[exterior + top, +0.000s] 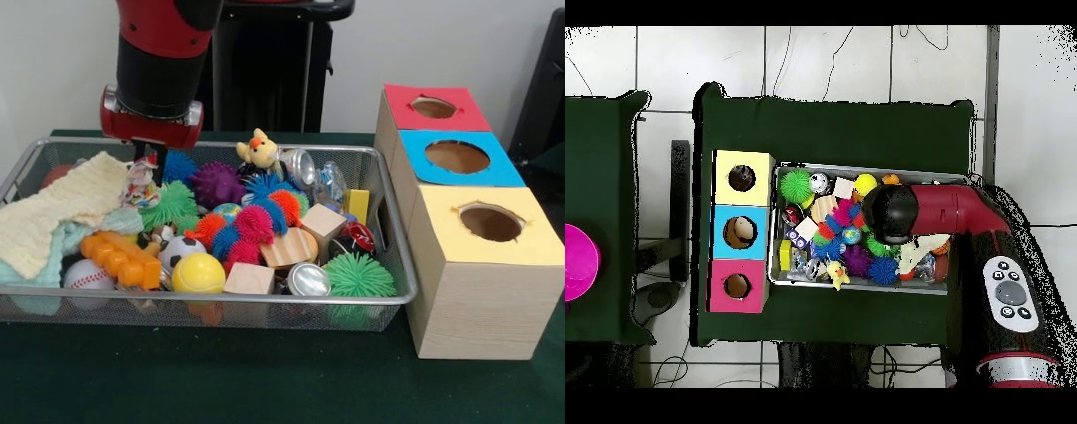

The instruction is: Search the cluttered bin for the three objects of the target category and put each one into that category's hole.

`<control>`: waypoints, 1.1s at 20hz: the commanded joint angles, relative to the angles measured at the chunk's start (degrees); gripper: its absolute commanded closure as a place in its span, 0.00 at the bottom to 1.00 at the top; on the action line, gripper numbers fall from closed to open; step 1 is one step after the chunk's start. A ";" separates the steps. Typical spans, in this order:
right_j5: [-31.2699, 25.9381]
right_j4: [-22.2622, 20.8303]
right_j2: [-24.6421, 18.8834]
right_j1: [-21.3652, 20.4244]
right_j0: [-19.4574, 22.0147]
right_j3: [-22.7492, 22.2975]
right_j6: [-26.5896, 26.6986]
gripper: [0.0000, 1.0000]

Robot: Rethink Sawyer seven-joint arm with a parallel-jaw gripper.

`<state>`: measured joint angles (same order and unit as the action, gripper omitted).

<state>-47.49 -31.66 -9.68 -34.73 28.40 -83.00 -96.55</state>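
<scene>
red and black arm (161, 66), grey button panel (1010, 292)

No legible text or labels anywhere.

Bin (388, 296): fine wire mesh, shiny metal rim. Boxes (481, 305): pale wood-grain sides, matt coloured paper-like tops. Table cover (265, 380): matt dark green cloth. Blanket (53, 212): cream knit, nubbly. Wooden blocks (322, 221): smooth, unfinished. Can (308, 280): bright reflective metal. Yellow ball (198, 274): glossy. Spiky balls (357, 276): rubbery, bristled. Arm casing (163, 35): glossy red plastic.
</scene>
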 commanded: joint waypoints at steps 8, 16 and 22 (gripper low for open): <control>-9.66 2.88 -2.53 -3.02 -3.98 3.44 1.74 1.00; -5.77 5.67 -4.60 -8.01 -2.95 -2.23 3.17 1.00; -8.24 9.57 -5.55 -10.69 -3.10 -3.99 3.10 1.00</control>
<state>-51.76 -26.44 -9.77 -41.67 24.81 -83.64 -96.55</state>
